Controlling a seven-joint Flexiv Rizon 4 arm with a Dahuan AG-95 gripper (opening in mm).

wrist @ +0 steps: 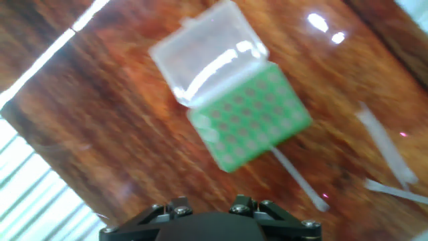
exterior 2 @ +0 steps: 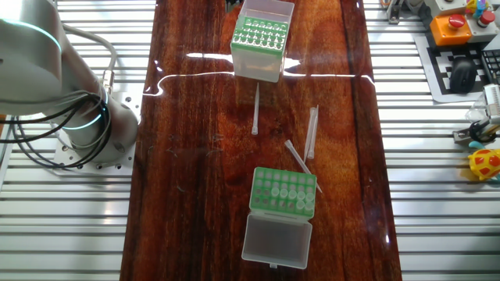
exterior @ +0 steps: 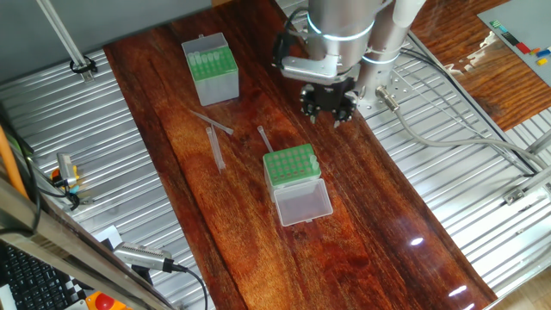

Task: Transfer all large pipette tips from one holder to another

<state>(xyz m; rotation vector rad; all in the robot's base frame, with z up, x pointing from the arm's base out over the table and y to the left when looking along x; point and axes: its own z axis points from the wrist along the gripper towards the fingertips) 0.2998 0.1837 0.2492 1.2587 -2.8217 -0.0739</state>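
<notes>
The low green holder (exterior: pixel 291 165) lies mid-table with its clear lid (exterior: pixel 302 205) folded open; it shows at the far end in the other fixed view (exterior 2: pixel 260 37) and in the hand view (wrist: pixel 251 117). The taller translucent box (exterior: pixel 212 71) (exterior 2: pixel 281 204) holds several pale tips in its green top. Three large pipette tips lie loose on the wood: one (exterior: pixel 263 138) (exterior 2: pixel 255 109) (wrist: pixel 297 177) next to the low holder, two (exterior: pixel 217 148) (exterior 2: pixel 312 129) between the boxes. My gripper (exterior: pixel 329 108) hangs above the table's edge beyond the low holder, fingers apart, holding nothing.
Ribbed metal plates (exterior: pixel 77 146) flank the dark wooden table (exterior: pixel 362 241). The robot base (exterior 2: pixel 86 133) with cables stands beside the table. Control boxes and a keypad (exterior 2: pixel 461 47) sit past the opposite side.
</notes>
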